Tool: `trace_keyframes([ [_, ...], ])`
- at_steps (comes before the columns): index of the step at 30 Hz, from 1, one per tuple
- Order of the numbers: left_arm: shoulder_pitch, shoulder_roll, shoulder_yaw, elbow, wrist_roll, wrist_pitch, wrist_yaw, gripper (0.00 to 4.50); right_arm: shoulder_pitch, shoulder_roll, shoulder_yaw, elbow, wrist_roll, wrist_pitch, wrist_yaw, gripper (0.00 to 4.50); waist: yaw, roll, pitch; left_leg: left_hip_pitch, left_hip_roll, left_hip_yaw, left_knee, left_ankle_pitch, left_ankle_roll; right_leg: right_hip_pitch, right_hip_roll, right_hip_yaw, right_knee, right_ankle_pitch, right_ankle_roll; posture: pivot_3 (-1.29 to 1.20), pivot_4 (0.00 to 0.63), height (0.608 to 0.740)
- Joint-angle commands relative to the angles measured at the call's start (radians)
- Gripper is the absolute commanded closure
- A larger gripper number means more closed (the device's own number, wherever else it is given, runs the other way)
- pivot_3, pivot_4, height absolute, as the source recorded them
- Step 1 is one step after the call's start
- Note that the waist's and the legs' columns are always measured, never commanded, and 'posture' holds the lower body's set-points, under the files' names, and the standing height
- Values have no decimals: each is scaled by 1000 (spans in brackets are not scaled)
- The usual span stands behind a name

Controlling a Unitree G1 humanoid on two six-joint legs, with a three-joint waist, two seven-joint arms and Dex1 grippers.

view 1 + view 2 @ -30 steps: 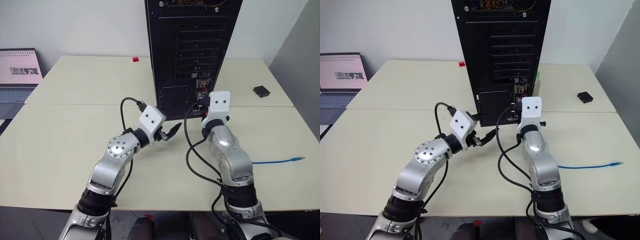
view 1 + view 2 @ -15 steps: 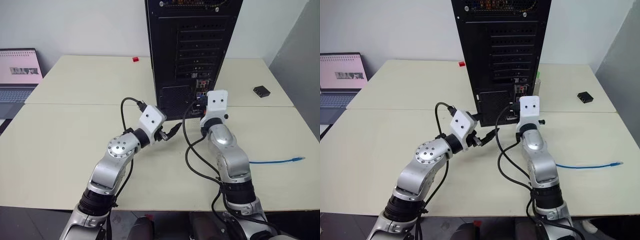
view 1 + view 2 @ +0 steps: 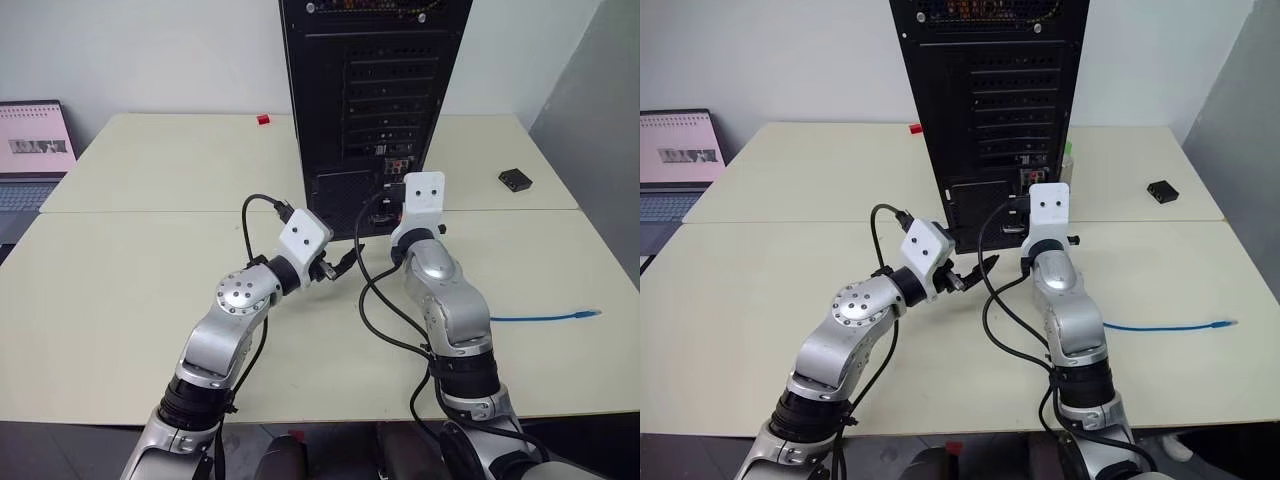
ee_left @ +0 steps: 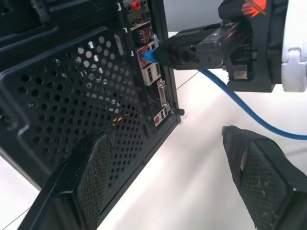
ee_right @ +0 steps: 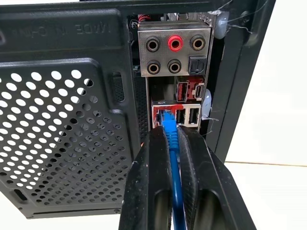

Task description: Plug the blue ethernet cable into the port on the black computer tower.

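Observation:
The black computer tower [image 3: 370,90] stands upright on the table with its rear facing me. My right gripper [image 5: 171,132] is shut on the blue ethernet cable [image 5: 173,158] just behind its plug. The plug's tip rests at the mouth of the port [image 5: 157,115], a red-framed socket below the audio jacks. I cannot tell how deep it sits. In the left wrist view the same plug meets the port [image 4: 143,57]. My left gripper [image 3: 340,262] hangs open and empty by the tower's lower vent grille. The cable's other end [image 3: 545,317] trails over the table to the right.
A small black box [image 3: 515,180] lies at the back right of the table [image 3: 120,290]. An open laptop [image 3: 30,150] stands at the far left, and a tiny red object [image 3: 263,120] sits left of the tower. Black robot cables [image 3: 385,310] loop beside my right arm.
The whole picture has shifted a little, so the camera moved. Both grippers keep their places, and the right one still holds the cable at the port.

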Motion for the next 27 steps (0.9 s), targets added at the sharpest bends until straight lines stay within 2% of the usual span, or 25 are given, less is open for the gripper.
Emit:
trace_keyframes([
  [1, -19, -5, 29, -9, -3, -11, 9, 730, -5, -17, -2, -34, 7, -31, 32, 4500, 0, 0, 0, 0, 0, 0, 0, 0, 0, 0, 0, 0, 0, 0, 0, 0, 150, 740],
  [2, -22, -4, 32, -4, -3, -12, 8, 697, 4, -22, -4, -41, 8, -30, 38, 3954, 0, 0, 0, 0, 0, 0, 0, 0, 0, 0, 0, 0, 0, 0, 0, 0, 150, 740],
  [11, -55, 29, 83, 50, -26, 2, -29, 697, 103, -88, -1, -212, 23, 58, 115, 2032, 5, 0, 0, -3, -1, 0, -1, 0, 0, -1, -1, 0, -2, 0, 0, 0, 150, 740],
  [15, -70, 82, 99, 76, -25, 5, -72, 697, 134, -139, -27, -342, 55, 129, 172, 1269, 5, 0, 0, -2, -1, -1, -1, 0, 0, -1, -1, -1, -1, 0, 0, 0, 150, 740],
  [16, -74, 93, 106, 83, -32, -6, -89, 697, 144, -163, -39, -373, 75, 151, 201, 1104, 4, 0, 0, -2, 0, -1, -1, 0, 0, -1, -1, -1, -1, 0, 0, 0, 150, 740],
  [18, -88, 161, 120, 102, -39, -12, -154, 697, 185, -307, -102, -469, 187, 223, 372, 681, 6, 0, 0, -2, -1, -1, -1, 0, 0, -1, -1, -1, -1, 0, 0, 0, 150, 740],
  [21, -116, 200, 165, 134, -79, -11, -199, 697, 225, -477, -162, -538, 301, 259, 548, 25, 11, 1, 2, -2, -1, -1, -1, 0, 0, -1, -1, -2, -2, 0, 0, 0, 150, 740],
  [27, -149, 261, 185, 172, -111, -19, -290, 697, 239, -636, -293, -507, 427, 249, 679, 25, 9, 0, 2, -2, -1, -1, -1, 0, 0, 0, 0, -2, -2, -1, 1, 0, 150, 740],
])
